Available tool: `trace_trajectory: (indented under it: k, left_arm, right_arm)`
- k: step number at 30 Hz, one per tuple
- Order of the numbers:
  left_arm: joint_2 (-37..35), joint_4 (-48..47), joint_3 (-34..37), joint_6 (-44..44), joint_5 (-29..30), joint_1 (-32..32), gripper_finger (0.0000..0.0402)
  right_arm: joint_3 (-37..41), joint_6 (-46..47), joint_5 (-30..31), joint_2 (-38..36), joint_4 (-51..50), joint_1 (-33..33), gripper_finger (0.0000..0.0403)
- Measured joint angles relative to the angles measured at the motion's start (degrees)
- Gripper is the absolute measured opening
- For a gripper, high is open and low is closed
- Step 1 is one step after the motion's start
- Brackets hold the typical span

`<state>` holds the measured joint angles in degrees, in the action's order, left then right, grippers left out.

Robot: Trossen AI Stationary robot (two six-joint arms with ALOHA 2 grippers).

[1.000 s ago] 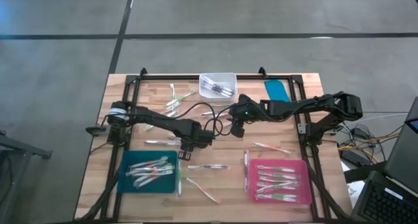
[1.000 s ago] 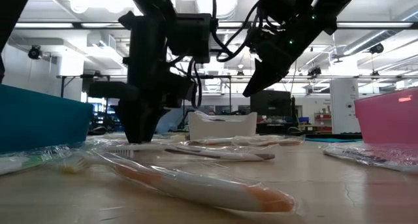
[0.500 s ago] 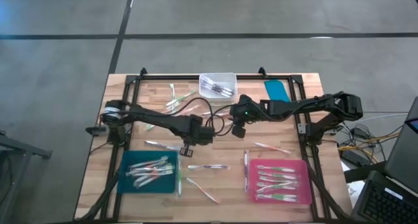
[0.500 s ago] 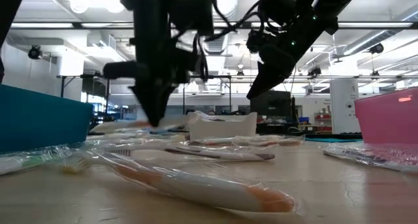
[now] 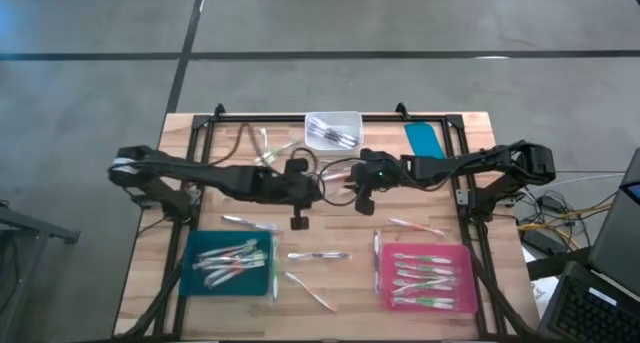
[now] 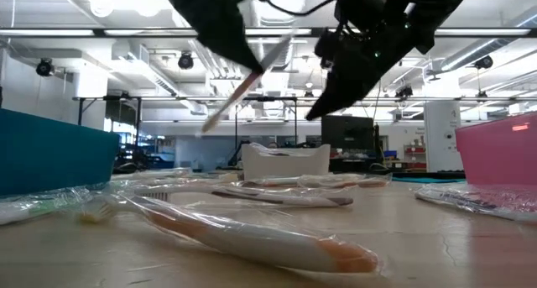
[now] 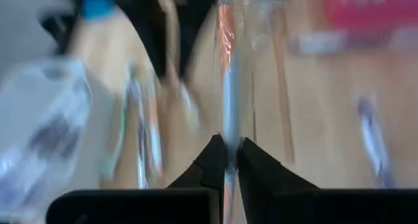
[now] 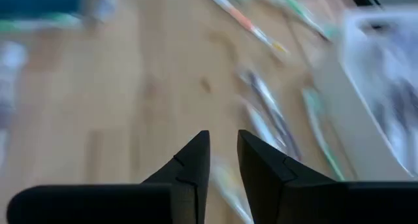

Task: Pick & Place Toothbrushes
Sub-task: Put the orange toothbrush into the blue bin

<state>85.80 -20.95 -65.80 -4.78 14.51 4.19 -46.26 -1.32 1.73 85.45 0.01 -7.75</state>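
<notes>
The left gripper (image 7: 226, 160), raised above the table's centre, is clamped on a wrapped toothbrush (image 7: 228, 87) lifted clear of the table; the right gripper (image 8: 223, 149) hovers beside it, fingers slightly parted, holding nothing

On the tabletop (image 5: 210, 293) two trays (image 5: 232, 263) sit at the front corners, a bin (image 5: 333, 130) at the back edge, loose toothbrushes (image 5: 318, 255) between them
</notes>
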Motion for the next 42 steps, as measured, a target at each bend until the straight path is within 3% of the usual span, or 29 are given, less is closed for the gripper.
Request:
trace_trajectory:
  k: [7, 11, 29, 42]
  left_arm:
    - [-8.03, 31.36, 13.35, 0.04, -0.3, -0.02, 0.0027]
    - [-8.75, 40.89, 17.96, -0.43, -1.67, -0.02, 0.0027]
    - [-8.59, 47.65, 18.1, -3.58, -1.97, -0.22, 0.0027]
    - [-8.57, 51.44, 17.77, -4.48, -3.09, -0.26, 0.0027]
  right_arm:
    - [0.04, 0.02, -7.19, 0.0, 8.15, 0.23, 0.0094]
    - [0.09, 0.65, -8.33, 0.0, 10.41, 1.14, 0.0113]
    - [0.09, -0.78, -7.77, 0.1, 24.12, 4.39, 0.0183]
    - [0.09, -0.24, -7.58, 0.13, 26.52, 4.53, 0.0115]
